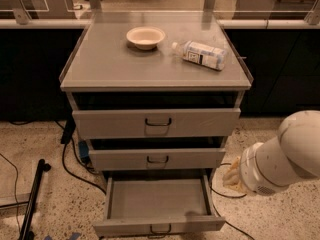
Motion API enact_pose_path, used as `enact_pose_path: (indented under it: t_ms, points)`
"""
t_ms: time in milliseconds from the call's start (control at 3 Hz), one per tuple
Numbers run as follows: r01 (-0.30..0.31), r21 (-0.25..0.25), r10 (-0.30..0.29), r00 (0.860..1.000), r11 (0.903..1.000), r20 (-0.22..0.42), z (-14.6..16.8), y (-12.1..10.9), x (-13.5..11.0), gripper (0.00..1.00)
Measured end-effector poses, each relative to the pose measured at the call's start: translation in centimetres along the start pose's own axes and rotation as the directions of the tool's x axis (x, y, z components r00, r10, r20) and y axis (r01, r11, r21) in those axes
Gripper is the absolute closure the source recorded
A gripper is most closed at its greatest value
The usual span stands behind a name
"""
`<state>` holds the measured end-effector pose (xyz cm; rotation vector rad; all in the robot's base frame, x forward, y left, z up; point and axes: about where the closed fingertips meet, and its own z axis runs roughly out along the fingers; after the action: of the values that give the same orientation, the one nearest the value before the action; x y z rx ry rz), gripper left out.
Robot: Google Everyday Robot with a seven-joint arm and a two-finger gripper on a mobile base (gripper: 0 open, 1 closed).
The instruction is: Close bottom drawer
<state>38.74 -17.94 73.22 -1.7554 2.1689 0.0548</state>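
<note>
The bottom drawer (pixel 157 200) of the grey cabinet is pulled out toward me and its shallow box is empty. Its front panel has a small dark wire handle (pixel 160 229) at the lower edge of the view. The middle drawer (pixel 157 159) and the top drawer (pixel 157 122) stand slightly out. My white arm (pixel 280 159) comes in from the right. The gripper (pixel 232 176), pale tan, shows only partly behind the arm's round end, just right of the bottom drawer's right side wall and apart from it.
On the cabinet top (pixel 115 66) sit a cream bowl (pixel 145 36) and a plastic bottle (pixel 200 54) lying on its side. Black cables (pixel 75 159) run over the speckled floor left of the cabinet. A black stand leg (pixel 32 199) is at lower left.
</note>
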Motion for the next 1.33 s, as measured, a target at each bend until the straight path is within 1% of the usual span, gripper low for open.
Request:
enact_pose_path:
  t_ms: [333, 667, 1000, 1333]
  points:
    - [0.000, 0.000, 0.000, 1.000, 1.0000, 0.000, 0.0, 0.0, 0.0, 1.00]
    - [0.000, 0.000, 0.000, 1.000, 1.0000, 0.000, 0.0, 0.0, 0.0, 1.00]
    - [-0.029, -0.031, 0.029, 1.000, 0.9991, -0.002, 3.4, 0.0, 0.4, 1.00]
    - [-0.062, -0.064, 0.064, 0.998, 0.9960, 0.020, 9.0, 0.4, 1.6, 1.00]
